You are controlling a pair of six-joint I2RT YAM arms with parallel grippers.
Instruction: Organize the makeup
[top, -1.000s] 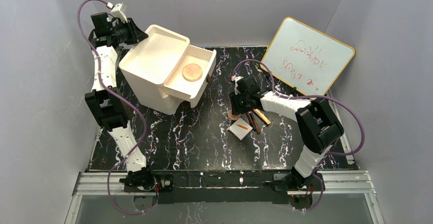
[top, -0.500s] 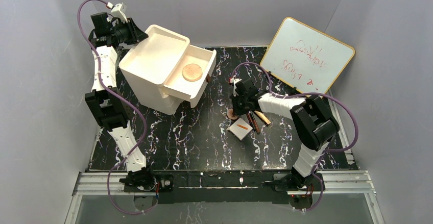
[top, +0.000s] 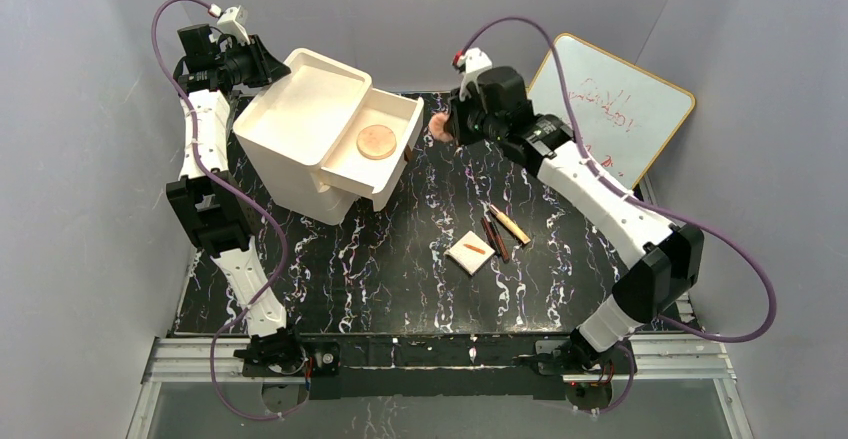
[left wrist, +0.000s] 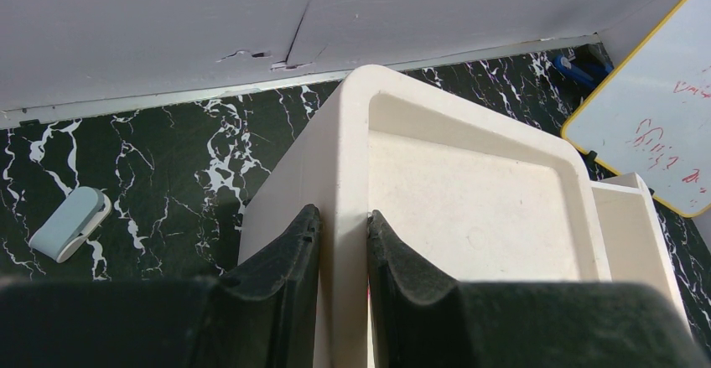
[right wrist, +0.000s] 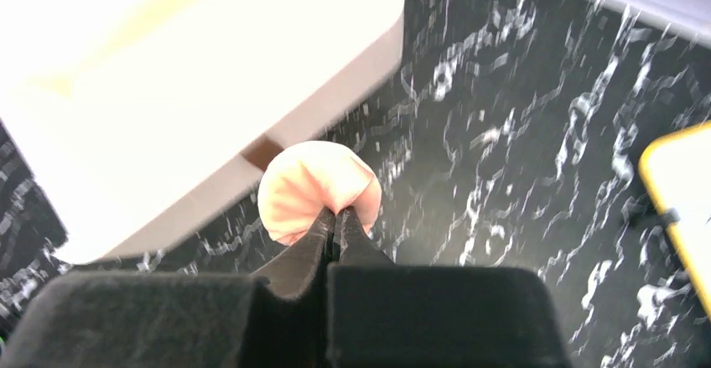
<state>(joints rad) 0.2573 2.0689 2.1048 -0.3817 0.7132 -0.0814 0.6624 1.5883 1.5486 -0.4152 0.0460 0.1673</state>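
My right gripper (top: 447,125) (right wrist: 337,215) is shut on a soft pink round disc (right wrist: 314,185) (top: 438,125), held in the air just right of the open top drawer (top: 385,124). A second tan disc (top: 376,141) lies inside that drawer. On the mat lie a white square pad with an orange mark (top: 471,252) and thin brown, red and yellow sticks (top: 503,229). My left gripper (left wrist: 344,219) (top: 262,64) is shut on the back rim of the cream drawer box (left wrist: 469,200) (top: 300,124).
A yellow-framed whiteboard (top: 600,109) leans at the back right. A small pale blue clip (left wrist: 69,224) lies on the mat behind the box. Grey walls close in the black marbled mat (top: 400,269) on three sides.
The right gripper closed on the pink disc beside the pad and sticks, then lifted it up and back-left to the open drawer's edge. The left arm has not moved.
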